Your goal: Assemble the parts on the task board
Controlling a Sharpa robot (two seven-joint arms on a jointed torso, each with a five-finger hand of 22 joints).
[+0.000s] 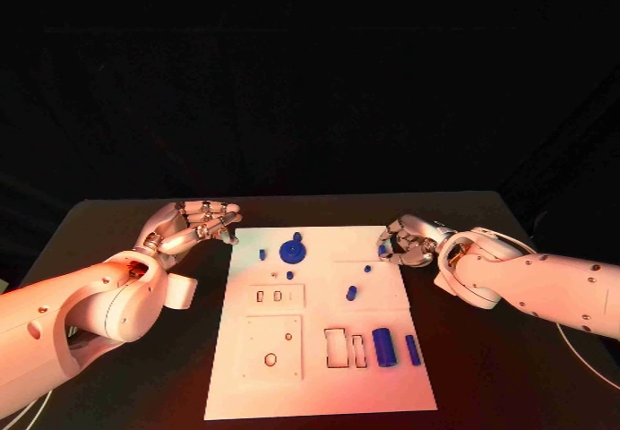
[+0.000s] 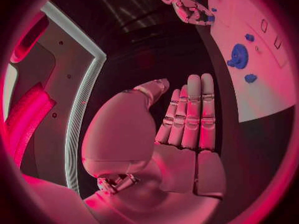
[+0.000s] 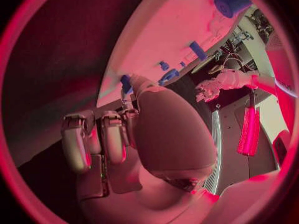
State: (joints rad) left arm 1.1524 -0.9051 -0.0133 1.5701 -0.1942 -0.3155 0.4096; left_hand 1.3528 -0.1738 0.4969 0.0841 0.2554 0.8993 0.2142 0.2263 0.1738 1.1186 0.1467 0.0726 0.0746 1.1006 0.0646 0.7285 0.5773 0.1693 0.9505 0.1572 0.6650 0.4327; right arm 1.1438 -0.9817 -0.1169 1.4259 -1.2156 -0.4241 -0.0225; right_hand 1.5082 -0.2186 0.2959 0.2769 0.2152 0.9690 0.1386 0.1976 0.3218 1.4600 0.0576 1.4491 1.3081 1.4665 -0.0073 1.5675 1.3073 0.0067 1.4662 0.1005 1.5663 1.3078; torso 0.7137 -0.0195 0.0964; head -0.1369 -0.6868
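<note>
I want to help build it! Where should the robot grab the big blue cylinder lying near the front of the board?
Probably round its middle, from above. The cylinder lies flat on the board, its long sides free, with a slot on one side and a thinner bar on the other.

Table (image 1: 129, 376): black, flat top. Lying directly on it: one white task board (image 1: 323, 394), a long plate set lengthwise down the middle, between the left hand (image 1: 193, 228) and the right hand (image 1: 411, 242). The board's far corners sit just beside each hand's fingers. Bare black tabletop lies outside both hands and beyond the board's far edge.
</note>
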